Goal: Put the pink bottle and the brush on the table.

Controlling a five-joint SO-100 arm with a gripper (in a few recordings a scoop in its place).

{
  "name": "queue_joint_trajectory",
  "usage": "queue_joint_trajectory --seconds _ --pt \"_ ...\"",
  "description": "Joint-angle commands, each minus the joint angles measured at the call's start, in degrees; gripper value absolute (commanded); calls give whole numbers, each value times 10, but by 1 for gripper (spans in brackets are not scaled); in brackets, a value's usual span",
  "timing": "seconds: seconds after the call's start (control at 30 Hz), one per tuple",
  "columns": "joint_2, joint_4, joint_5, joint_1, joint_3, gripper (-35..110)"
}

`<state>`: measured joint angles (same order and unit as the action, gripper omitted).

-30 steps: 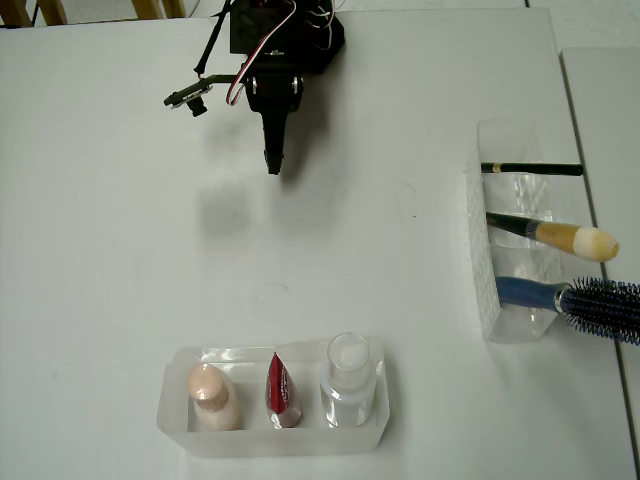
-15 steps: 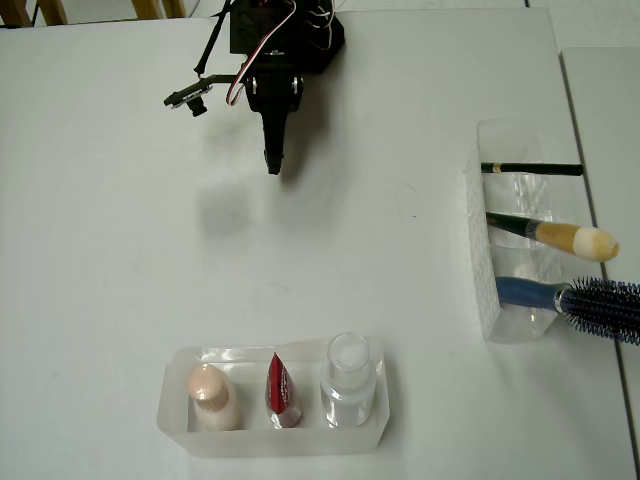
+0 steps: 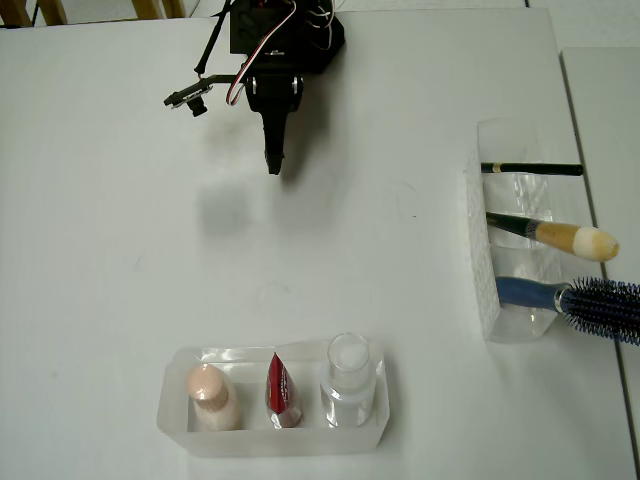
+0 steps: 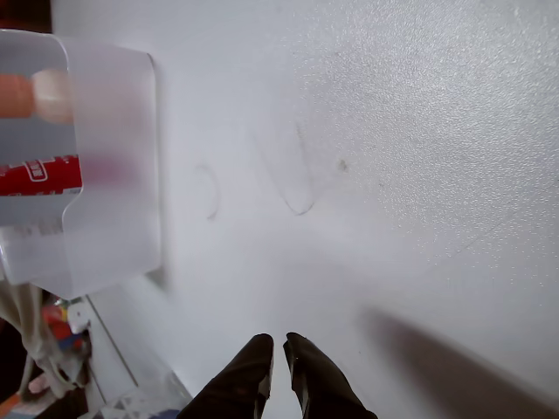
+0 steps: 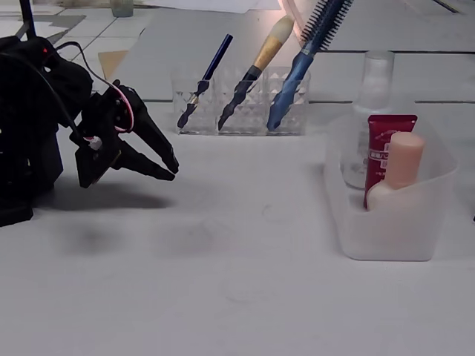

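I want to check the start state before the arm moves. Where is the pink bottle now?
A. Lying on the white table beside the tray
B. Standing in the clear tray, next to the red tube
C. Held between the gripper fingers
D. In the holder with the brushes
B: the pink bottle stands in the clear tray beside the red tube, while the gripper is far from it and holds nothing.

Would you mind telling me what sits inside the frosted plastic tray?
Frosted plastic tray holds the pale pink bottle, a red tube and a clear white-capped bottle; its walls hide their bases.
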<state>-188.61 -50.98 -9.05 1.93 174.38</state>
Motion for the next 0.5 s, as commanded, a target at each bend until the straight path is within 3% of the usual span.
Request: queue_joint_trajectory --seconds 0.0,0.23,0.47 --pt "-13 -6 -4 7 2 0" --pt "-13 -6 -4 10 2 0" --pt "-13 4 -64 11 -11 0"
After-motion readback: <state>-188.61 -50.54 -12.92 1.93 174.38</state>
